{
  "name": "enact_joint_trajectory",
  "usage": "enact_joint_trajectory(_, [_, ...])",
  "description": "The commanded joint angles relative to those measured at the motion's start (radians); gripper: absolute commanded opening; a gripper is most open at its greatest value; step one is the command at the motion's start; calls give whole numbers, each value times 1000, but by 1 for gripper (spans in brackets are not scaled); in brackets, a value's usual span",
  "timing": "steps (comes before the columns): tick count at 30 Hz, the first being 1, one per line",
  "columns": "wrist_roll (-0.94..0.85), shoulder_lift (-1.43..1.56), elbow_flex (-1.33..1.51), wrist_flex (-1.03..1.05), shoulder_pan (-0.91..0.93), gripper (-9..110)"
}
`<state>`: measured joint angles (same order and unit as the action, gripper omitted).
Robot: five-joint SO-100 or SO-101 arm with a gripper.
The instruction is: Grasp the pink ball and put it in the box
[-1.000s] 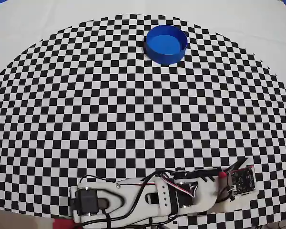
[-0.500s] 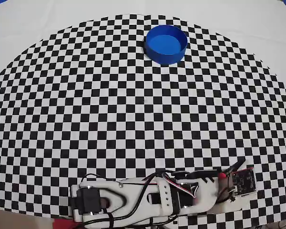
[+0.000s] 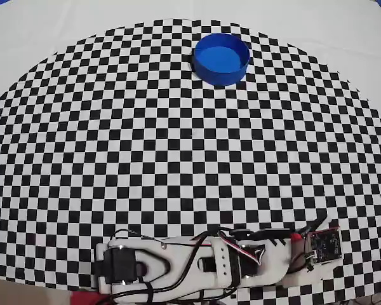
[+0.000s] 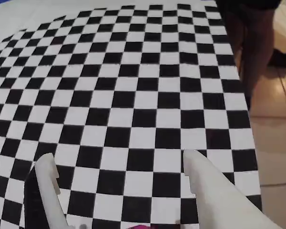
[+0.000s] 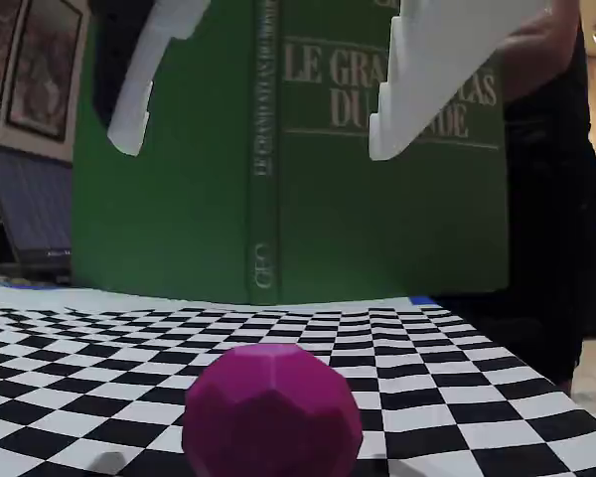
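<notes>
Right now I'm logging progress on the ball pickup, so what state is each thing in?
pink ball: resting on the checkered mat, ungrasped, below the fingers.
gripper: open, empty, above the ball.
blue box: upright, empty, far across the mat from the arm.
green book: standing upright, open, behind the ball.

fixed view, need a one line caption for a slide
Open gripper poised above the pink ball on the checkered mat, green book behind.
</notes>
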<state>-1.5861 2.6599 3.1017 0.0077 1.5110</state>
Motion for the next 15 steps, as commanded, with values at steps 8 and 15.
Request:
enact_joint_trajectory(8, [-8, -38, 9, -3, 21, 31])
enact_joint_trajectory(15, [-8, -49, 8, 3, 23, 31])
